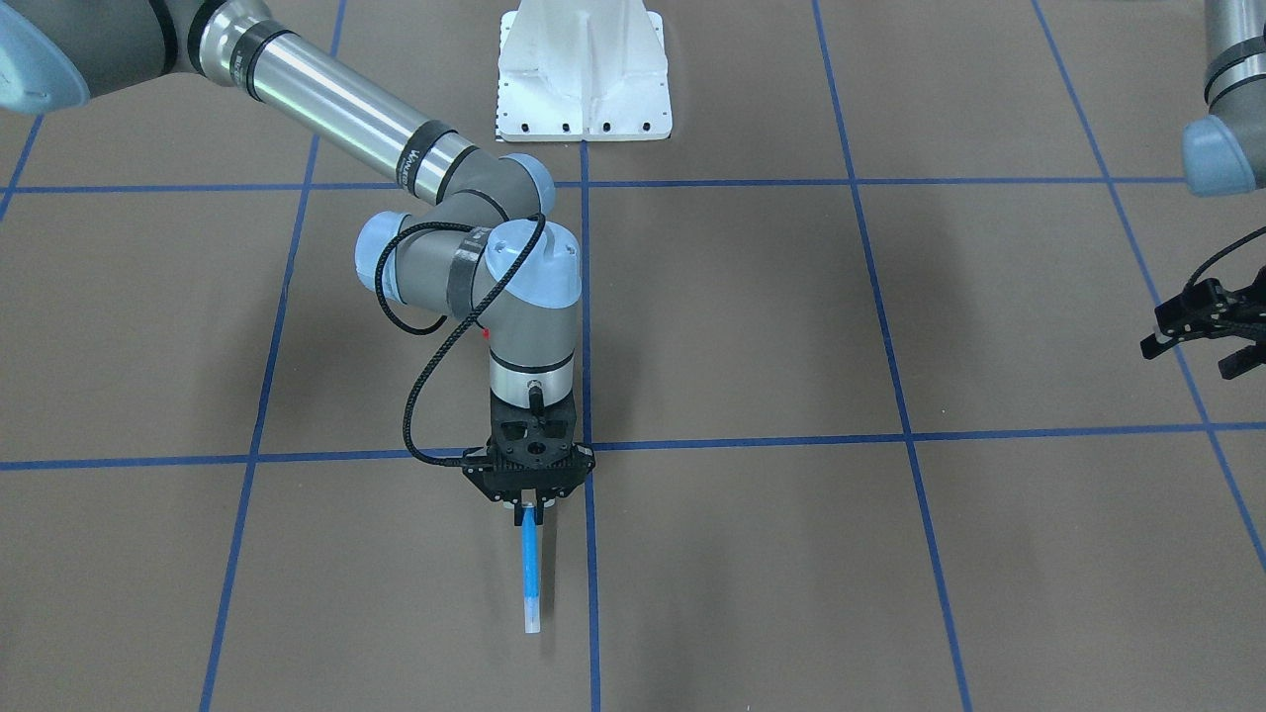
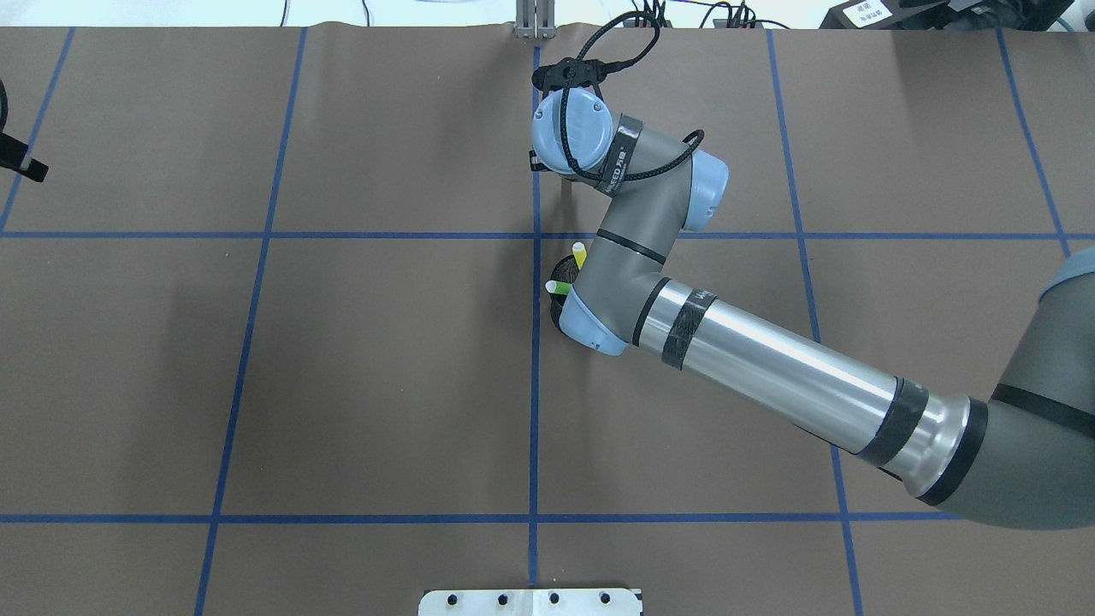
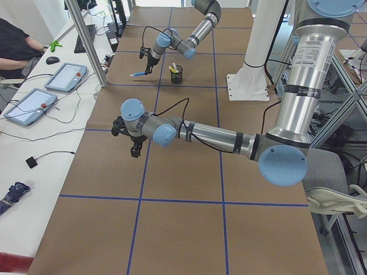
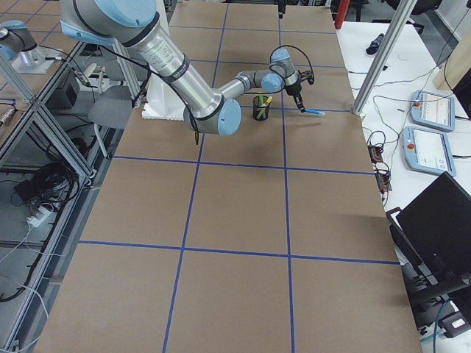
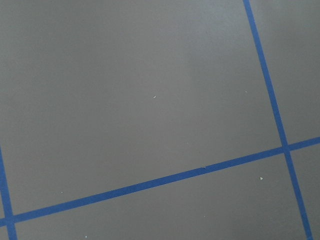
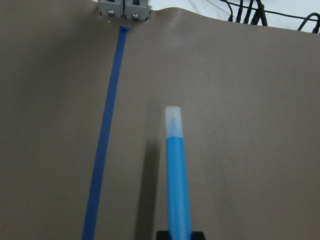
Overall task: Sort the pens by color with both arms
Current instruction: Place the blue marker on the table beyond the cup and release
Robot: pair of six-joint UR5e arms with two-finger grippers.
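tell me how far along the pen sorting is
Done: no sorted pen shows on the table. In hand: the right gripper is shut on the blue pen, clear of the cup. To do: the yellow pen and green pen stand in the cup; the left gripper is open, empty.

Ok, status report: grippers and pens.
Right gripper shut on blue pen, above table. Left gripper open, empty. Yellow pen, green pen in cup. Nothing in the way.

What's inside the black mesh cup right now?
A yellow pen and a green pen stick out of the cup; overhead, the right arm covers the rest of its contents.
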